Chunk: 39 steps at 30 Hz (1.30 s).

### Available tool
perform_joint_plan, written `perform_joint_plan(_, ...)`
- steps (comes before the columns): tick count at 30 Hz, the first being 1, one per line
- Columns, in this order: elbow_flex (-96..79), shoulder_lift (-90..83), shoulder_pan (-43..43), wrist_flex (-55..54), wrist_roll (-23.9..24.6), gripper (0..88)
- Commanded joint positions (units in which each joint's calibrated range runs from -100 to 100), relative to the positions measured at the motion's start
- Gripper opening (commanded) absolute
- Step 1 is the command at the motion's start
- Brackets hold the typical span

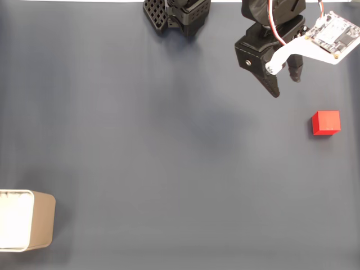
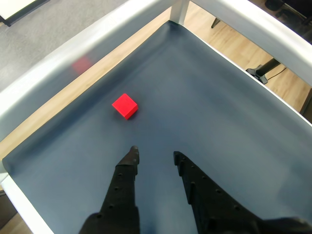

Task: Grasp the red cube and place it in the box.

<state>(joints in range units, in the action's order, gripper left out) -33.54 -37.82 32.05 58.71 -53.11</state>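
Dark blue-grey matting [image 1: 140, 140] covers the work surface; in the wrist view a raised pale rim [image 2: 97, 39] borders it on two sides, meeting at a corner post, with wood flooring beyond.

Gripper [image 1: 285, 86]: in the fixed view it hangs near the top right, black fingers pointing down-picture, a white bracket and circuit board mounted beside it. In the wrist view the gripper [image 2: 155, 155] enters from the bottom edge with its jaws parted a moderate way and nothing between them. It appears to be clear of the mat, though height cannot be confirmed.

Red cube [image 1: 326, 122]: it rests on the mat, apart from the gripper, down-picture and to the right of the fingertips in the fixed view. In the wrist view the red cube [image 2: 125, 106] lies ahead of the fingertips and a little left of the gap's centre line, turned so a corner faces the camera. Judgement: the coming move is a short reach forward with a slight leftward correction, and the wrist may need to turn to meet flat faces instead of corners. The jaw gap looks sufficient for the cube.

Clearances: the cube sits near the right edge of the fixed view and not far from the rim in the wrist view; bare mat surrounds it on all sides.

Box [image 1: 42, 220]: it stands at the lower left of the fixed view, partly cut by the frame edge, tan wall outward and white interior visible. It is well apart from cube and gripper, with unobstructed mat between them for the carry.
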Motion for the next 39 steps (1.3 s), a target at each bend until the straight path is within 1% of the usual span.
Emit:
perform_joint_plan(1, 0.0, 0.2, 1.1, -2.6, -0.6, 18.4)
perform_joint_plan(13, -2.3, 4.5, 4.2, -9.9, -0.7, 23.0)
perform_joint_plan(28, -2.8, 12.4, 5.5, -18.4, -0.1, 30.1)
perform_joint_plan(39, -3.6, 16.2, 6.2, -21.6, 0.6, 33.3)
